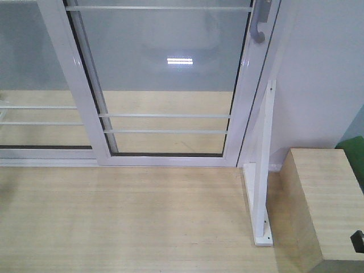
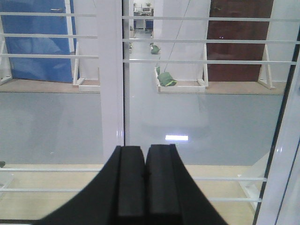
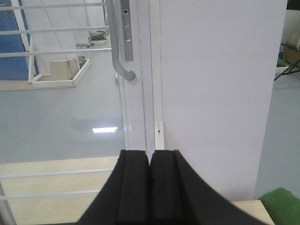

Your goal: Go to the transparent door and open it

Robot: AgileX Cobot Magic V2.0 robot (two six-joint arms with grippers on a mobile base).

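Glass in a white aluminium frame made up the transparent door (image 1: 170, 85); it stood straight ahead of both pincers, shut against the jamb as far as the views showed. The left pincer (image 2: 144, 151) had its two black pads pressed together on nothing, and it faced the pane near the upright where the door overlapped the neighbouring glass panel (image 1: 34, 68); the right pincer (image 3: 150, 153) was likewise clenched on nothing, pointing at the frame's edge beside the white wall (image 3: 215, 93).

Above the right pincer and a little to its left hung the curved grey handle (image 3: 113, 47), with the lock plate (image 3: 125, 28) just beside it; neither pincer touched the door.

I judged the panel stiff and fairly heavy, likely to run sideways on a track rather than swing; it would want a steady pull toward the right pincer's left, not a jerk. The glass looked slick and breakable, and the thin white bars (image 1: 165, 115) looked too slight to haul on.

The handle seemed the one sound hold, being rigid, rounded and standing off the frame enough for a finger to pass behind. Its smooth metal might slip, so a grip on the straight part above the curl seemed best; the jaws would have to part first.

Low on the right pincer's side stood a white post (image 1: 264, 165) and a wooden box (image 1: 321, 199), both apart from the door.
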